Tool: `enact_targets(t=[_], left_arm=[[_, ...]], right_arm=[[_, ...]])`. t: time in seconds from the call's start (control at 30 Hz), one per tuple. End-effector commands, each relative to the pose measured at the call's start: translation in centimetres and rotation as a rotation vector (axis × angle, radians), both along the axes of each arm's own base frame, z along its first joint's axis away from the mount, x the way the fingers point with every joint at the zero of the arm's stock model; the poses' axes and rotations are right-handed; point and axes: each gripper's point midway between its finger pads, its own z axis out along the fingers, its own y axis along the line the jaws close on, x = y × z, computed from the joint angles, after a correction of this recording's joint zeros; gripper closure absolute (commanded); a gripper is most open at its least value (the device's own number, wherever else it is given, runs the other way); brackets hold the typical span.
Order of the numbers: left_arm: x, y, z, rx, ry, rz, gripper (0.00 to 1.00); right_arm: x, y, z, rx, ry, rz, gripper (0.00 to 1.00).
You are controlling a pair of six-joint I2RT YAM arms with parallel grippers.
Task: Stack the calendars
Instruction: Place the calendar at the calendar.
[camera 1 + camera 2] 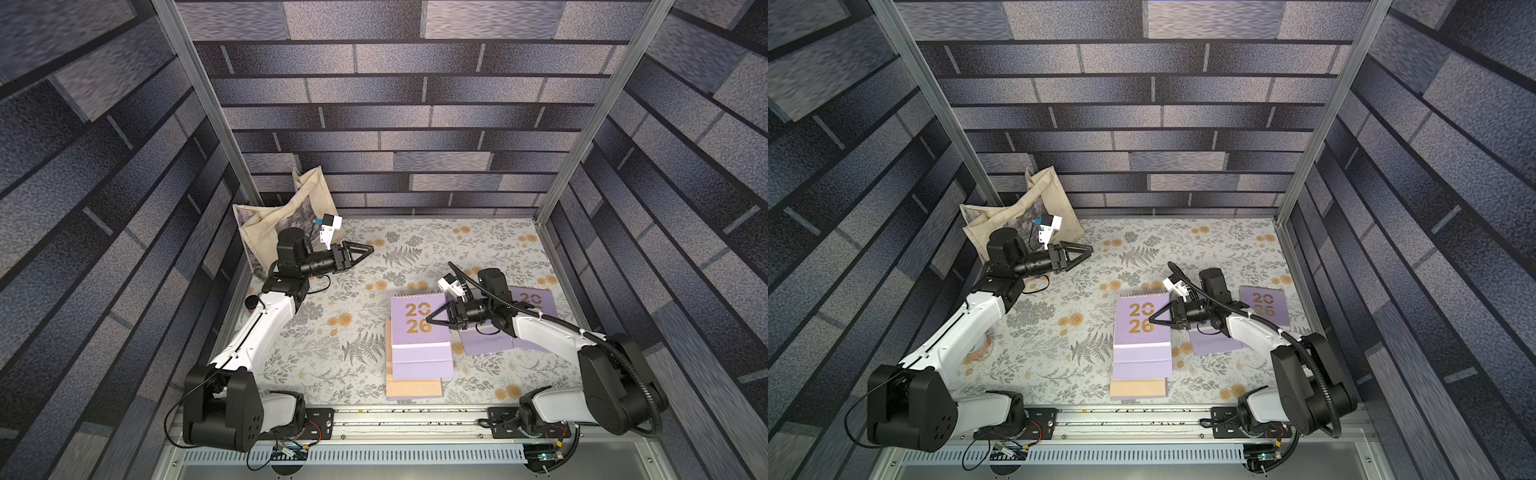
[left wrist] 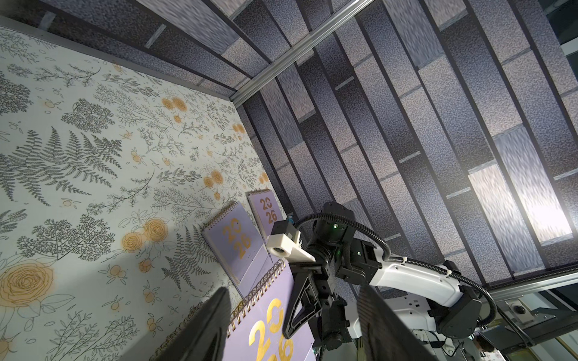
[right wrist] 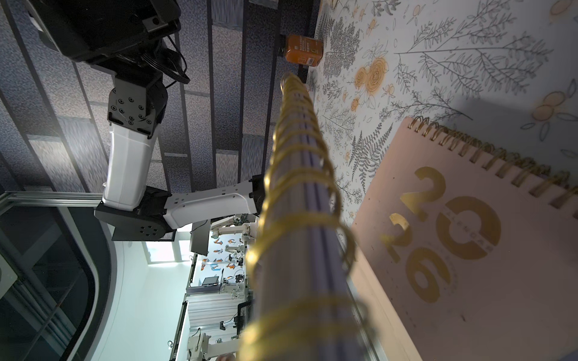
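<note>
**Stacking under way.** At the front of the table point(image 1: 316, 374), the peach calendar point(image 1: 413, 390) is seen lying flat, its gold numerals left bare in the right wrist view. Above it a lavender calendar point(image 1: 417, 318) is held by the right gripper point(image 1: 430, 319), whose jaws are clamped on the cover's side edge. Pale lavender panels point(image 1: 420, 360) are seen hanging above the peach calendar just below that cover. They belong to the held one.

Just beyond, a half-hidden calendar point(image 1: 486, 344) and a far calendar point(image 1: 536, 302) are seen unstacked, both partly covered by the right arm. Farther back and well apart, the left gripper point(image 1: 369, 250) is hung over the table beside the bag point(image 1: 270, 224) in the far corner. Its jaws are apart and nothing is held between them.

Trouble is judged likeliest at the release. With only one edge gripped, the lavender calendar could sag or twist. Its rings could also be caught on those of the peach calendar, so that it is set down askew. The two calendars beneath the right arm could be dragged out of place if that arm is drawn back low.
</note>
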Motion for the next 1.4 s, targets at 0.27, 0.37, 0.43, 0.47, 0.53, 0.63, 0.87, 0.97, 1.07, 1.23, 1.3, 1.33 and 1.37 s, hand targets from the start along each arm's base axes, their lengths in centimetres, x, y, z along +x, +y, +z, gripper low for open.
enact_targets(t=[0.27,0.37,0.43,0.47,0.53,0.63,0.87,0.97,1.07,1.23,1.3,1.33,1.37], left_arm=[[-0.1,-0.9,-0.6,-0.015,-0.008,-0.035,0.33],[-0.1,-0.9,-0.7,-0.017,-0.004,-0.037,0.33],[-0.1,-1.0,-0.8,-0.018,-0.005,-0.039,0.33],[-0.1,-1.1,-0.8,-0.017,-0.005,-0.04,0.33],[-0.2,-1.1,-0.9,-0.017,-0.003,-0.041,0.33],[-0.3,-1.1,-0.9,-0.017,-0.005,-0.04,0.33],[-0.3,-1.0,-1.2,-0.016,0.0,-0.04,0.33],[-0.3,-1.1,-1.4,-0.016,0.001,-0.041,0.33],[-0.3,-1.1,-1.4,-0.016,0.0,-0.043,0.33],[-0.2,-1.1,-1.6,-0.017,0.003,-0.043,0.33],[-0.2,-1.1,-1.7,-0.017,0.005,-0.044,0.33],[-0.2,-1.1,-1.6,-0.017,0.003,-0.043,0.33],[-0.2,-1.1,-1.6,-0.017,0.003,-0.042,0.33]], right_arm=[[-0.8,0.5,-3.5,-0.051,0.035,0.002,1.0],[-0.9,0.9,-4.1,-0.062,0.044,0.006,1.0],[-0.9,1.2,-4.5,-0.069,0.052,0.006,1.0],[-0.8,1.4,-4.6,-0.072,0.055,0.005,1.0],[-0.8,1.5,-5.0,-0.077,0.058,0.001,1.0],[-0.6,1.6,-5.2,-0.084,0.063,-0.005,1.0],[-0.5,1.6,-5.9,-0.106,0.08,-0.017,1.0],[-0.7,1.6,-6.2,-0.118,0.093,-0.018,1.0],[-0.8,1.6,-6.4,-0.129,0.096,-0.018,1.0],[-1.1,1.7,-6.5,-0.14,0.103,-0.009,1.0],[-1.1,1.8,-6.6,-0.141,0.107,-0.003,1.0],[-1.2,1.8,-6.7,-0.143,0.111,-0.002,1.0],[-1.2,1.8,-6.6,-0.142,0.111,0.001,1.0]])
